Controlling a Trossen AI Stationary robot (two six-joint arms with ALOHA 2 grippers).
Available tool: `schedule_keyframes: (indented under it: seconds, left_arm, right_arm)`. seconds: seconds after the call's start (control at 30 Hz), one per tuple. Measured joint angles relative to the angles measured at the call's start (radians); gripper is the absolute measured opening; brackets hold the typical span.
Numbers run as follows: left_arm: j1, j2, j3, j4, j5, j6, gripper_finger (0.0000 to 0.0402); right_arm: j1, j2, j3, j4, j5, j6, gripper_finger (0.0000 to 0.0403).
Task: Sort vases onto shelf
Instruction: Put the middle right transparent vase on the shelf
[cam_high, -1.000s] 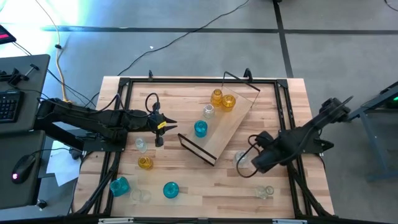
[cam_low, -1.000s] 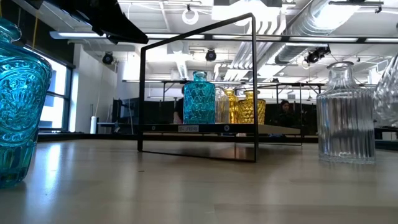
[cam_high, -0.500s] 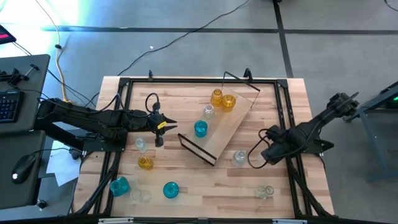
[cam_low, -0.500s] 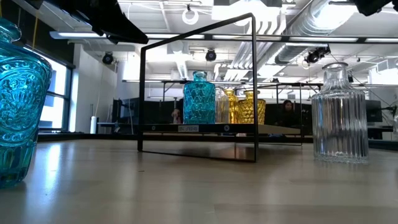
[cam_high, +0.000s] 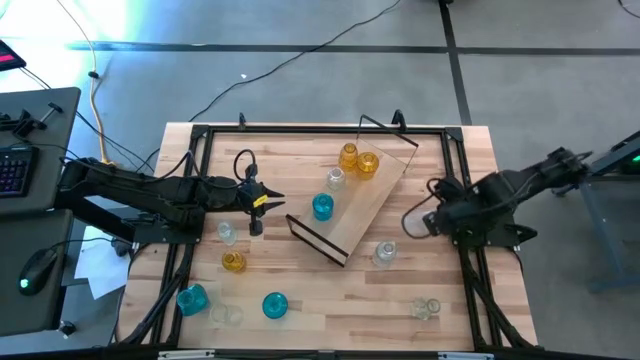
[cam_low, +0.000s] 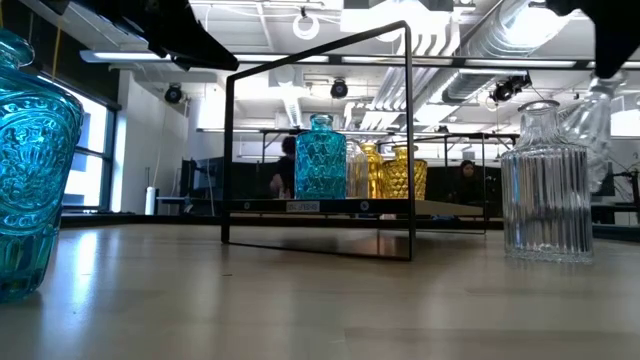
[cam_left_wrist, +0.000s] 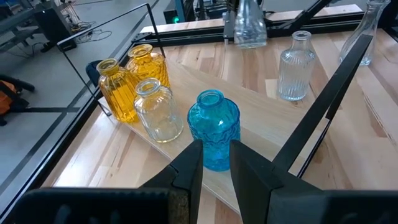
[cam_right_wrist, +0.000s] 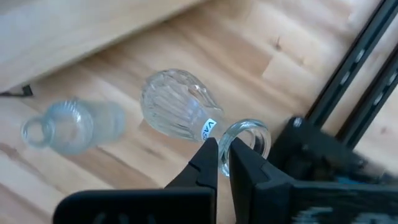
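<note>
Right fingers (cam_right_wrist: 223, 148): pinched tight on the rim of a clear vase (cam_right_wrist: 177, 112), held up and tipped, over the right side of the desk (cam_high: 300, 150).
Left fingers (cam_left_wrist: 216, 152): a little apart, holding nothing, by the shelf's near end.
Shelf (cam_high: 365, 205): slanted on the desk.
On shelf: two yellow vases (cam_high: 348, 155), one clear, one blue vase (cam_high: 322, 207).

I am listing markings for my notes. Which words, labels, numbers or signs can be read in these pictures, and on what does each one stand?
No text can be read with certainty.
Sticker on the clear vase that the right gripper pinches by the rim: blue print, too blurred to read.
White label on the edge of the shelf: too small to read.
</note>
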Motion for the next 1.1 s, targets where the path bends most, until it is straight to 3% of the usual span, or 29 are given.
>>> schedule_keyframes:
  seconds: [0.23,0.5,0.8,1.1]
  left_arm:
    - [0.000,0.000,0.000,0.000,0.000,0.000,0.0071]
    - [0.000,0.000,0.000,0.001,0.000,0.000,0.0071]
    - [0.000,0.000,0.000,0.001,0.000,0.008,0.0071]
    - [0.000,0.000,0.000,0.001,0.001,0.008,0.0071]
  right_arm:
    - [-0.216,-0.010,0.092,0.001,0.131,-0.291,0.0000]
    - [-0.446,0.079,0.351,0.001,0.263,-0.625,0.0000]
    - [-0.644,0.313,0.571,0.002,0.172,-0.930,0.0000]
    - [-0.777,0.496,0.673,0.003,0.127,-1.110,0.0000]
